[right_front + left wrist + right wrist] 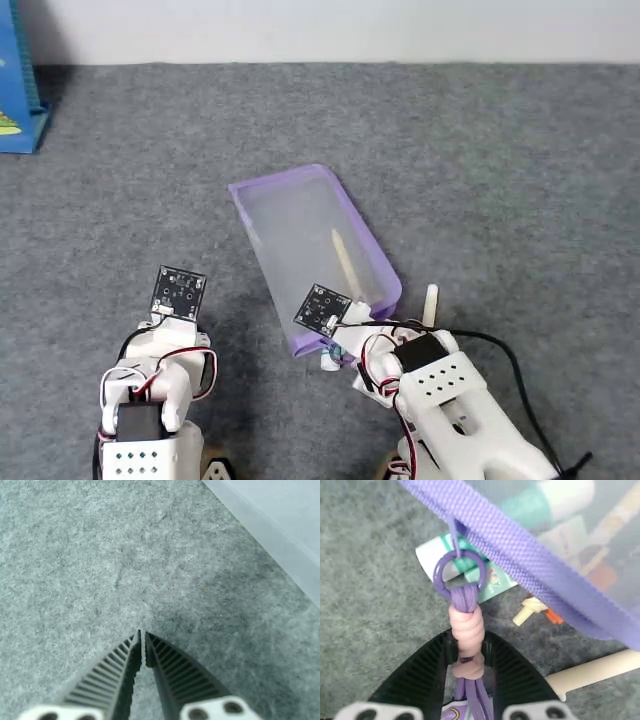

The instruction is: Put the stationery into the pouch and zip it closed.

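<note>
Left gripper [142, 639] is pinched shut with nothing in it, over the grey mat [100, 555]. Right gripper [468, 642] squeezes the zip cord [466, 622] (the one with a pink knot). The pouch [520, 545] sits just ahead of it. Zipping looks like the step now. But one cream stick [592, 672] lies just beside this gripper, outside the pouch. It likely needs to go in first, then the cord gets pulled straight along the zip.

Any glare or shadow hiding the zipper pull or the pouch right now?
High view: even light, no glare on the pouch, only a soft shadow on the mat beside it. Right wrist view: zipper pull clearly lit in the right pincer. Left wrist view: a faint dark patch on the mat ahead of the left pincer.
</note>
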Tool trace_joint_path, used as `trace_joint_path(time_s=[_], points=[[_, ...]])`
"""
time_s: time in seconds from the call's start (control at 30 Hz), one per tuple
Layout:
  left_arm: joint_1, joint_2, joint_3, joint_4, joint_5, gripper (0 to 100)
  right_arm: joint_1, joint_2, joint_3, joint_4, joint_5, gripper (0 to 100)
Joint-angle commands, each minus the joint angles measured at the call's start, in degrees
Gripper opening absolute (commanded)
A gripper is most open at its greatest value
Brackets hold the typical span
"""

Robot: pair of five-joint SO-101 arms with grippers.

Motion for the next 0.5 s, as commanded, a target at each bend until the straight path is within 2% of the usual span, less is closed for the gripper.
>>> trace_joint_path(time_s=[0.0, 0.27, 0.47], points=[[0.09, -0.62, -0.66, 0.26, -0.26, 1, 0.31, -0.40, -0.53, -0.57, -0.70, 1.0], [0.09, -0.62, -0.66, 0.26, -0.26, 1, 0.40, -0.48, -4.66, 2.42, -3.96, 1.0], [0.09, -0.62, -0.66, 0.26, -0.26, 1, 0.13, -0.92, -10.73, 6.81, -9.93, 1.0]])
